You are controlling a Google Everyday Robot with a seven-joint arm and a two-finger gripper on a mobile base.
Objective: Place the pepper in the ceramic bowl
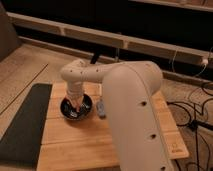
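- The robot's thick white arm (132, 107) fills the middle and right of the view, rising from the 5 o'clock corner and bending over the wooden table (85, 140).
- From its elbe-like joint (77, 75) near the centre-left, the last link drops straight down towards the bowl.
- The gripper (76, 105) hangs at the end of that link, pointing down, right over the bowl and within its rim.
- Whether the gripper grips anything or stands apart cannot be told.
- The ceramic bowl (86, 111) is dark and glossy and sits on the table at about 9 o'clock from the view's centre, near the table's far left part.
- A small orange-red shape, the pepper (78, 108), shows at the tip of the gripper, over the inside of the bowl; whether it lies in the bowl or is still just above it cannot be told.
- A blue-grey block (101, 108) lies on the table just beside the bowl, at its 3 o'clock side, partly hidden by the arm.
- A dark mat (25, 125) lies along the table's left edge, at 8 o'clock.
- Cables (192, 107) trail on the floor at 3 o'clock.
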